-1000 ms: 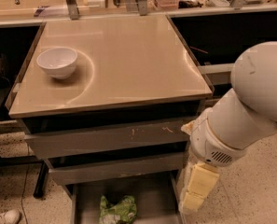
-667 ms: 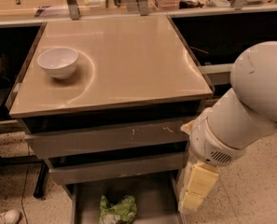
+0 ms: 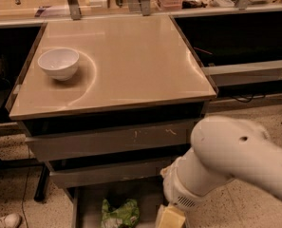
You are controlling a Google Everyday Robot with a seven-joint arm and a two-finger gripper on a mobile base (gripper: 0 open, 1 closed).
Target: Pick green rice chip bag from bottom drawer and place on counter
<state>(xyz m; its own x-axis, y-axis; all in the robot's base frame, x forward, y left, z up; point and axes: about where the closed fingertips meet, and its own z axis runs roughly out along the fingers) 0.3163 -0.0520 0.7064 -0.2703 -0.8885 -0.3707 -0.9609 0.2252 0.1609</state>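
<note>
1. Camera view is showing the green rice chip bag (image 3: 120,213) lying in the pulled-out bottom drawer (image 3: 86,207), below the middle of the front edge of the counter (image 3: 131,61).
2. The gripper (image 3: 169,218) is hanging just right of the bag, below the front-right corner, and is partly cut off. Whether it is spread or closed cannot be told.
3. Likely risks: the crinkled foil slipping from a shallow pinch, or the bulky arm knocking the drawers above while lifting.
4. Print is showing on the bag, but none is readable.
</note>
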